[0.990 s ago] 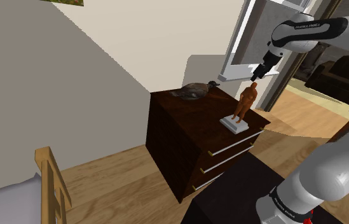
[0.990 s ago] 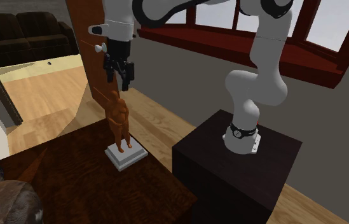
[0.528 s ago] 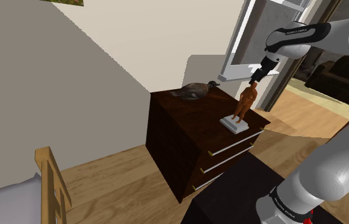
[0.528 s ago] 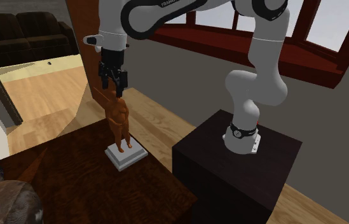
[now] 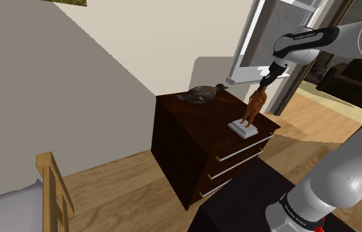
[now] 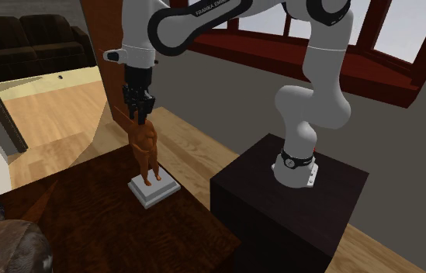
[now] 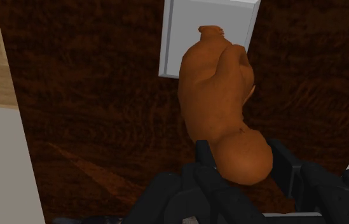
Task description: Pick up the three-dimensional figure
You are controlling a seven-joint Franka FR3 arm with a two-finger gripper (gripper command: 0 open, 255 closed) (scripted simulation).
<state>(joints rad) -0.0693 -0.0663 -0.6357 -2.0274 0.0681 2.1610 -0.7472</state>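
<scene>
An orange-brown human figure [image 5: 256, 109] [image 6: 144, 147] stands upright on a pale square base [image 5: 246, 129] [image 6: 154, 190] near the corner of a dark wooden dresser [image 5: 186, 138] [image 6: 87, 209]. My black gripper [image 5: 264, 84] [image 6: 138, 116] comes down from above and is shut on the figure's head. In the wrist view the gripper [image 7: 241, 156] clasps the rounded head between its fingers [image 7: 203, 153], and the figure's body [image 7: 220, 95] runs away from the gripper towards the base [image 7: 179, 38]. The base rests on the dresser top.
A dark bird figure [image 5: 202, 93] [image 6: 5, 244] lies at the dresser's other end. My black stand [image 6: 289, 202] sits close beside the dresser. A wooden frame [image 5: 54, 184] stands on the floor at the shoulder view's lower left; a dark sofa [image 6: 25, 39] is far behind.
The gripper has come down from just above the figure onto its head, and its fingers have gone from wide apart to shut on it. The figure has not moved.
</scene>
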